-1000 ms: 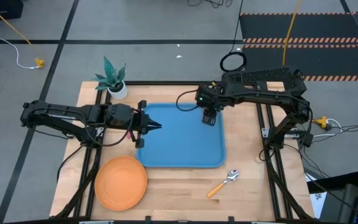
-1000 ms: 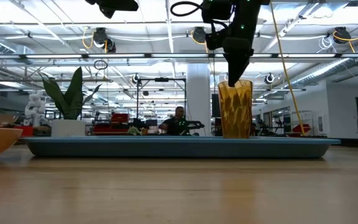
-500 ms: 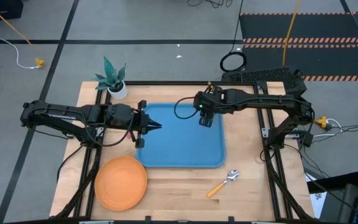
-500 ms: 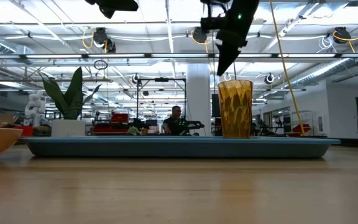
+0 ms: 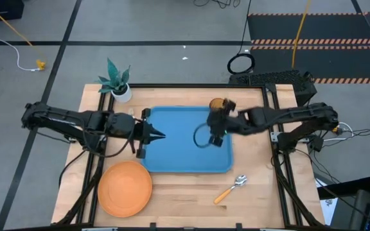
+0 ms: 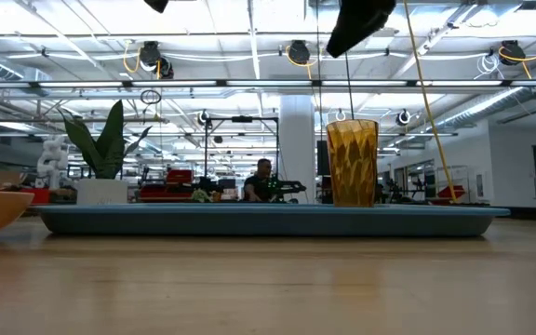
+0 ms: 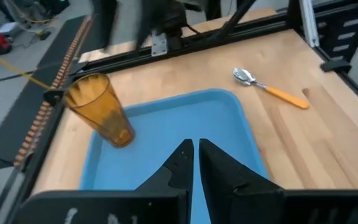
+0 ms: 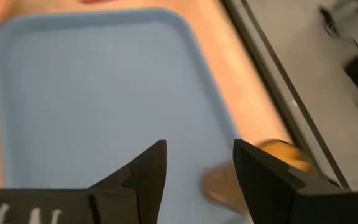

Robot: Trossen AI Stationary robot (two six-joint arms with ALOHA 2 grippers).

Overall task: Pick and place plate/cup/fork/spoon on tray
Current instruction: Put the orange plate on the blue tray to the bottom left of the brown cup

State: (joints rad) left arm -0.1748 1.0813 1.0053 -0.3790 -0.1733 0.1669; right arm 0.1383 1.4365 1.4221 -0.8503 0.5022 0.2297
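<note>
A: High view. Translucent amber-orange tumbler, the cup point(image 5: 218, 104), stands upright at the far right corner of the large blue rectangular plastic tray point(image 5: 172, 157). Right hand point(image 5: 216, 136) hangs over the tray just on the near side of the cup, holding nothing. Round flat orange plastic plate point(image 5: 125, 187) sits on the wooden bench point(image 5: 268, 192) off the tray's near left corner; small spoon with silver bowl and orange handle point(image 5: 230, 188) off its near right corner. Fork partly visible by the tray's left edge, mostly hidden under the left arm.

B: Left hand point(image 5: 157, 133)?

A: At the tray's left edge, fingers pressed together, empty as far as I can see.

B: Low view?

A: Cup point(image 6: 353, 163) upright on the tray point(image 6: 268, 221), dark arm links above it at the top edge. Risk, as I judge it: a low swing of that arm toward the spoon could clip the tall, light cup and topple it.

B: Left wrist view?

A: Closed fingertips point(image 7: 188, 152) point across the tray point(image 7: 166, 134) toward cup point(image 7: 100, 110) and spoon point(image 7: 269, 91). If both arms cross the tray together they could meet.

B: Right wrist view?

A: Fingers point(image 8: 145, 168) partly open, nothing between; blurred cup point(image 8: 263, 165) beside one finger. A flat spoon may slip from the grasp, and a thin plate rim is hard to catch.
</note>
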